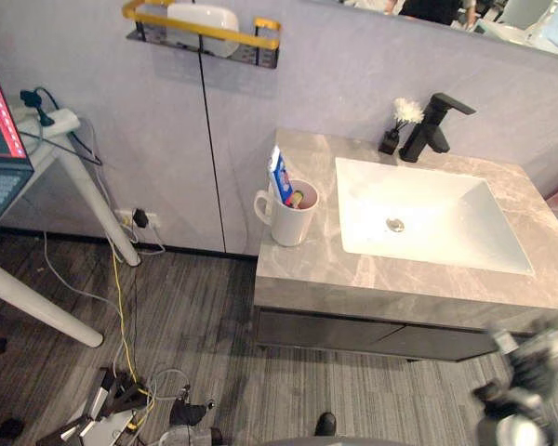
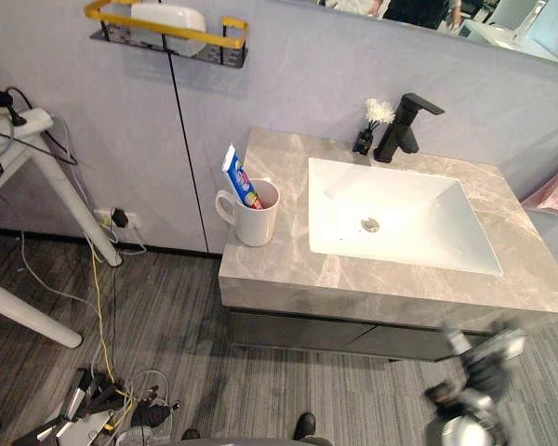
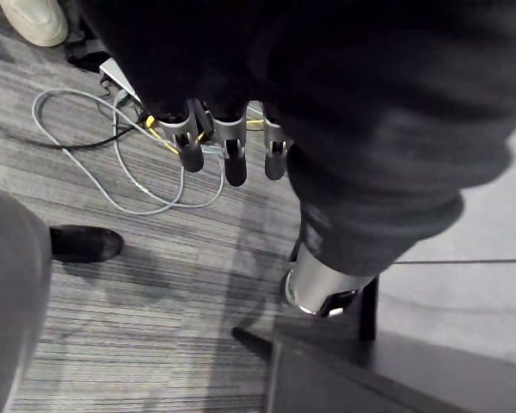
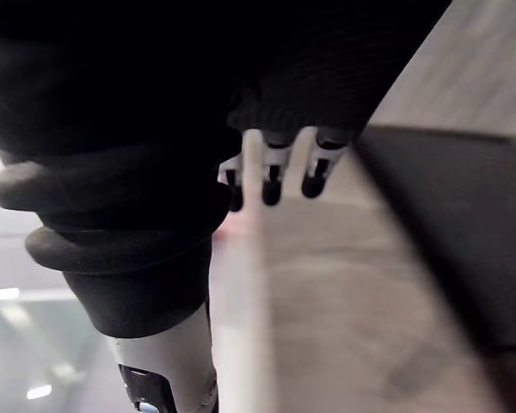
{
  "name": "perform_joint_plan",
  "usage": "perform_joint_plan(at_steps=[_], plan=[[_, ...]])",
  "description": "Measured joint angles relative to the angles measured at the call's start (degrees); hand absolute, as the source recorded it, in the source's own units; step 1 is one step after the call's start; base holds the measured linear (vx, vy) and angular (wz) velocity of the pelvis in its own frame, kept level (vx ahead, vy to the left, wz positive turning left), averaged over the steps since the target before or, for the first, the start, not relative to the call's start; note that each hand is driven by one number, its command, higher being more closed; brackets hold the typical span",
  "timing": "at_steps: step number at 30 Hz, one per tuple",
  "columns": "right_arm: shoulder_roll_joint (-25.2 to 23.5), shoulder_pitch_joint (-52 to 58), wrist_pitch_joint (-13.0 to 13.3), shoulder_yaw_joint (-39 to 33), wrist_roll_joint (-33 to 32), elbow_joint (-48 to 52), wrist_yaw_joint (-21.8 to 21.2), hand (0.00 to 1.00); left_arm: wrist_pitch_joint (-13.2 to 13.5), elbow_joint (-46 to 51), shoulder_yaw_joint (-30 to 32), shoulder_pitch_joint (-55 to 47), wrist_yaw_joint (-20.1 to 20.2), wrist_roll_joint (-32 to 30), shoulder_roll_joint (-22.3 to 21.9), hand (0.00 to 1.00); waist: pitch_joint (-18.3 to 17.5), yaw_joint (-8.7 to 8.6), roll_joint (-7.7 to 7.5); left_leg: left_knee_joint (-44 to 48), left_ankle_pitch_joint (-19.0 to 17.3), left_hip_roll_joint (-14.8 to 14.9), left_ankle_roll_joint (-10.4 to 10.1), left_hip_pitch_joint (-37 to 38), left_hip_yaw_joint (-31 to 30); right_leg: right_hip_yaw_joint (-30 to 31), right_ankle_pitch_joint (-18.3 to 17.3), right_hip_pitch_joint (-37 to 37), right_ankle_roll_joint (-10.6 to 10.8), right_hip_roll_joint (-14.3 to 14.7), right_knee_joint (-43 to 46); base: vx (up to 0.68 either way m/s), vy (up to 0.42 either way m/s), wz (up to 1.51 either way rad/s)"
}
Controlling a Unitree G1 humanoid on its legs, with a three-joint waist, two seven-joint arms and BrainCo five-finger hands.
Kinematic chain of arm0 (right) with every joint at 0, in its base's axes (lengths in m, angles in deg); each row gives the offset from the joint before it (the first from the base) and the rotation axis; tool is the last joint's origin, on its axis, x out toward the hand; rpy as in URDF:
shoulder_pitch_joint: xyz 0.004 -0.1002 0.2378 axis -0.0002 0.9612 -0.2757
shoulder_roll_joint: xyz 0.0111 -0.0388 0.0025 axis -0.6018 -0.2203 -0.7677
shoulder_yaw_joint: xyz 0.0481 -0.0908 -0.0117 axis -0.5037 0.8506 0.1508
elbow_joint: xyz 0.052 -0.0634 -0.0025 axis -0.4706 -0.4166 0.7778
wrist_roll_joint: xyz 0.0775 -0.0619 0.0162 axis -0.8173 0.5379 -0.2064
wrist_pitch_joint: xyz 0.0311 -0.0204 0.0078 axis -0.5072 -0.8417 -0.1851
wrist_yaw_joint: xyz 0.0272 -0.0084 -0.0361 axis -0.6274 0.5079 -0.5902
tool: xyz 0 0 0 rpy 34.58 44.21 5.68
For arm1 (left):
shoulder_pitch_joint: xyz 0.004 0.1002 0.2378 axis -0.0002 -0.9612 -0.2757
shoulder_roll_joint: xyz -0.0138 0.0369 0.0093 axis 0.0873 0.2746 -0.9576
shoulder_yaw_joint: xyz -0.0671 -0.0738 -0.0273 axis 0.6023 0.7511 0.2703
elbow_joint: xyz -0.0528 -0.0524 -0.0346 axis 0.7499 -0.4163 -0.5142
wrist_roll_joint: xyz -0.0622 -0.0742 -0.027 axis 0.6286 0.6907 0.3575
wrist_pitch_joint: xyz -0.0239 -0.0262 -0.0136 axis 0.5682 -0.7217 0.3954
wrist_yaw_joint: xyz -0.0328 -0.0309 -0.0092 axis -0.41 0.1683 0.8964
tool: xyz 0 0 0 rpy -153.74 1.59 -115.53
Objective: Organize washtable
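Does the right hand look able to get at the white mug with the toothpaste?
Probably not yet: the right hand hangs low before the right end of the grey marble counter; the white mug stands at its left edge. No obstacle stands between.

Dark ribbed wrist covers; silver fingers, dark tips.

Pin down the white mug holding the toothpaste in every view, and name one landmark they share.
Left eye view: mug left of centre, on the counter beside the sink.
Right eye view: mug likewise, slightly further left.
Left wrist view: left hand over floor and cables.
Right wrist view: right hand before a grey surface.
Shared landmark, both eye views: black faucet behind the sink.
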Motion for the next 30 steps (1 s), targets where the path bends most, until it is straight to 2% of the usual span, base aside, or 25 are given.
perform_joint_plan(at_steps=[3, 6, 7, 11, 13, 16, 18, 19, 21, 22, 24, 26, 28, 30], plan=[[-0.24, -3.89, -2.05, -0.08, -1.50, -24.81, -2.08, 0.00, 0.87, -1.41, -0.14, 0.39, 0.08, 8.24, -0.18, 0.00, -0.31, 0.59, 0.76, -0.24, -0.21, -0.12, -0.01, 1.03, -0.01, 0.00, -0.09, 1.13, 0.04, -0.03, -0.35, -0.01, 0.000, 0.01], [-0.17, -7.63, -6.49, -3.71, 0.79, -44.19, -1.97, 0.00, 1.71, -2.18, -0.23, 0.97, -0.15, 13.67, -0.14, 0.00, -0.67, 1.66, 1.24, -0.95, -0.17, -0.34, -0.02, 1.26, -1.55, -1.56, -0.20, 2.54, 0.20, -0.12, -1.12, 0.00, -0.012, 0.24], [0.43, -7.74, -6.97, -4.59, 1.52, -46.97, -1.91, 0.00, 2.09, -2.17, -0.34, 0.94, -0.57, 15.26, -0.16, 1.00, -0.60, 1.63, 1.91, -1.21, -0.08, -0.55, -0.03, 1.25, -2.48, -2.48, -0.37, 3.01, 0.45, -0.32, -1.17, 0.02, -0.002, 0.35], [1.01, -8.12, -7.79, -4.04, 6.36, -48.81, -2.09, 0.00, 2.56, 2.33, -1.45, 0.96, -1.45, 18.85, -0.09, 1.00, -0.84, 1.73, 1.68, -1.28, 0.38, -0.80, 0.09, 1.27, -4.34, -4.46, -0.60, 4.25, 1.14, -0.54, -1.27, 0.04, -0.001, 0.29], [1.87, -8.64, -7.81, -1.74, 9.50, -48.98, -2.08, 0.00, 2.80, 11.22, -2.09, 1.09, -1.59, 21.28, 0.16, 1.00, -0.96, 1.95, 1.50, -1.41, 0.71, -0.90, 0.24, 1.27, -5.21, -5.61, -0.55, 5.11, 1.23, -0.59, -1.64, 0.04, -0.007, 0.25], [3.06, -9.10, -7.77, 0.94, 11.08, -48.90, -2.02, 0.00, 4.45, 25.23, -3.44, 1.86, -3.31, 21.31, 0.88, 1.00, -1.12, 2.84, 1.83, -1.49, 0.91, -1.09, 0.25, 1.22, -6.21, -6.64, -0.54, 5.82, 1.25, -0.58, -2.16, 0.03, -0.011, 0.15], [3.70, -9.29, -7.75, 2.30, 12.53, -48.76, -1.99, 0.00, 5.24, 32.74, -4.00, 1.99, -4.12, 21.19, 1.28, 1.00, -1.13, 2.82, 2.03, -1.62, 1.02, -1.10, 0.21, 1.21, -6.53, -7.18, -0.55, 5.99, 1.25, -0.57, -2.27, 0.03, -0.015, 0.13], [4.23, -9.44, -7.79, 3.55, 12.84, -48.36, -1.96, 0.00, 6.10, 38.76, -5.50, 2.57, -4.72, 20.94, 1.84, 1.00, -1.20, 2.86, 2.23, -1.64, 1.18, -1.15, 0.13, 1.33, -6.88, -7.64, -0.56, 6.11, 1.23, -0.57, -2.33, 0.04, -0.016, 0.14], [4.67, -10.13, -7.80, 4.54, 13.62, -48.43, -1.95, 0.00, 6.21, 44.98, -7.36, 3.07, -5.05, 20.80, 1.71, 1.00, -1.27, 2.85, 2.17, -1.48, 1.31, -1.15, -0.02, 1.14, -7.10, -7.77, -0.56, 6.22, 1.24, -0.60, -2.31, 0.00, -0.011, 0.13], [4.76, -10.35, -7.72, 4.64, 14.87, -48.50, -2.02, 0.00, 6.42, 51.21, -9.72, 3.57, -5.03, 20.47, 1.42, 1.00, -1.14, 2.88, 2.40, -1.16, 1.29, -1.17, -0.05, 0.62, -7.27, -7.98, -0.63, 6.60, 1.28, -0.65, -2.31, -0.04, -0.013, 0.16], [4.97, -10.37, -7.72, 5.08, 15.02, -48.52, -2.08, 0.00, 7.26, 57.45, -13.05, 3.59, -4.85, 20.00, 0.97, 1.00, -1.20, 2.98, 2.44, -1.16, 1.27, -1.12, -0.06, 0.63, -7.45, -8.30, -0.71, 6.80, 1.34, -0.63, -2.28, -0.03, -0.015, 0.10], [5.61, -10.53, -7.68, 6.36, 15.23, -48.66, -2.15, 0.00, 8.47, 65.48, -19.29, 3.58, -2.98, 20.21, 0.73, 1.00, -1.43, 2.97, 2.82, -1.07, 1.24, -0.99, -0.06, 0.67, -7.35, -8.12, -0.78, 6.79, 1.32, -0.58, -2.04, -0.04, -0.017, -0.01], [5.85, -10.60, -7.67, 6.36, 15.70, -49.30, -2.35, 0.00, 8.49, 67.23, -21.46, 3.57, -1.00, 20.76, 0.65, 1.00, -1.71, 2.97, 3.11, -1.06, 1.23, -0.94, -0.06, 0.77, -7.20, -7.90, -0.78, 6.78, 1.32, -0.55, -2.00, -0.03, -0.012, -0.04], [6.45, -10.74, -7.52, 6.36, 16.69, -49.53, -3.26, 0.00, 8.39, 69.49, -25.52, 3.43, 2.05, 24.35, 1.04, 1.00, -1.94, 2.96, 3.54, -1.07, 1.22, -0.80, -0.05, 0.95, -6.93, -7.59, -0.88, 6.77, 1.14, -0.42, -1.93, -0.03, -0.015, -0.06]])
